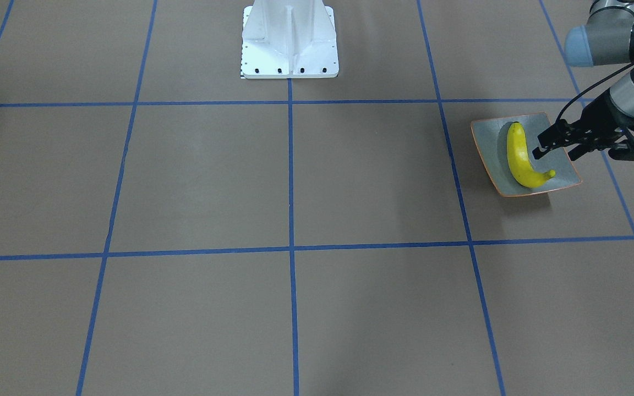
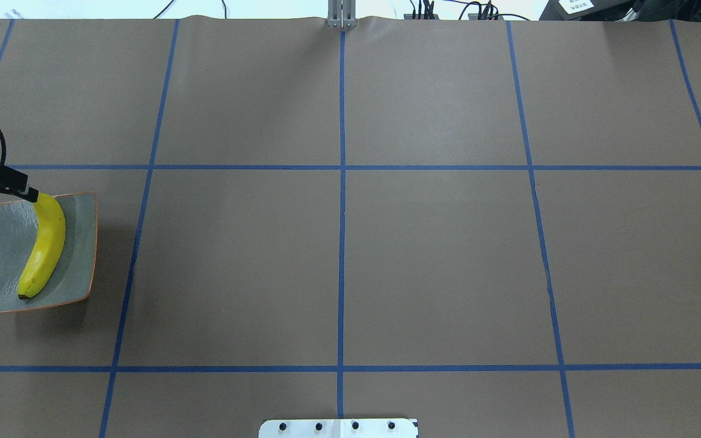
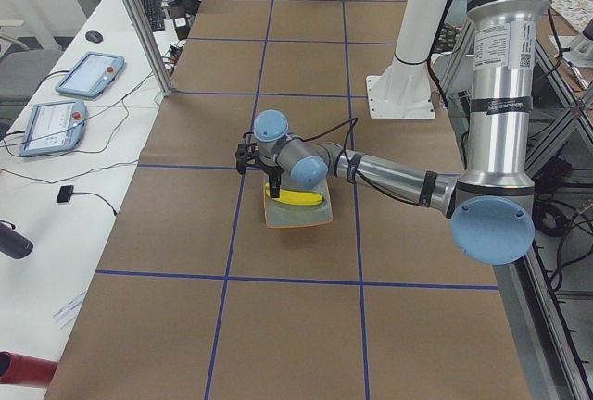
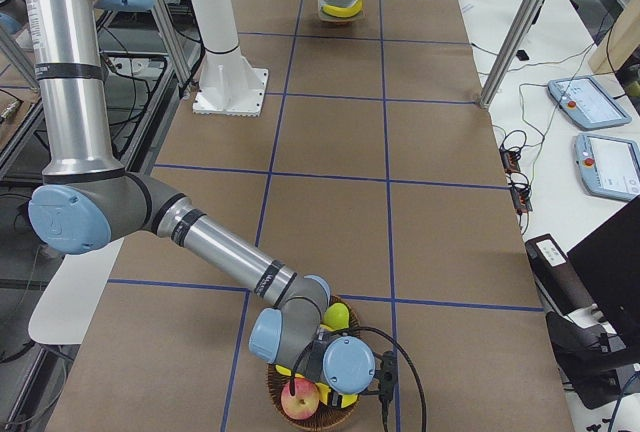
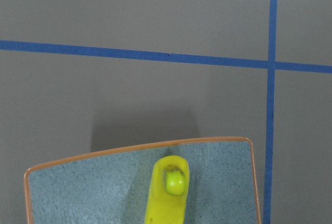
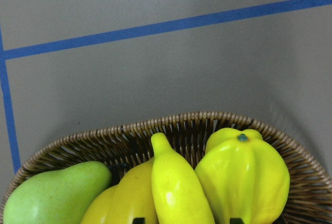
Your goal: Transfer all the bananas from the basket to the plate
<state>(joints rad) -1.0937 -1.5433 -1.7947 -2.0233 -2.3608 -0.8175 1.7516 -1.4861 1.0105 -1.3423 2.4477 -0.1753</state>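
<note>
One yellow banana [image 1: 518,157] lies on the grey-green plate [image 1: 487,137] with the orange rim. My left gripper [image 1: 540,146] hovers just over the plate beside that banana, open and holding nothing. From the left wrist the banana [image 5: 168,193] shows end-on below the camera. The wicker basket [image 6: 197,120] holds more bananas [image 6: 176,187]. My right gripper [image 6: 187,219] is open, its two dark fingertips either side of the middle banana. In the right side view the right wrist sits over the basket [image 4: 285,407].
Beside the bananas in the basket lie a green pear [image 6: 52,193], a yellow ribbed fruit [image 6: 244,172] and a red apple [image 4: 300,402]. The robot's white base [image 1: 289,41] stands at mid-table. Blue tape lines grid the brown tabletop. Teach pendants [image 4: 590,102] lie on the side bench.
</note>
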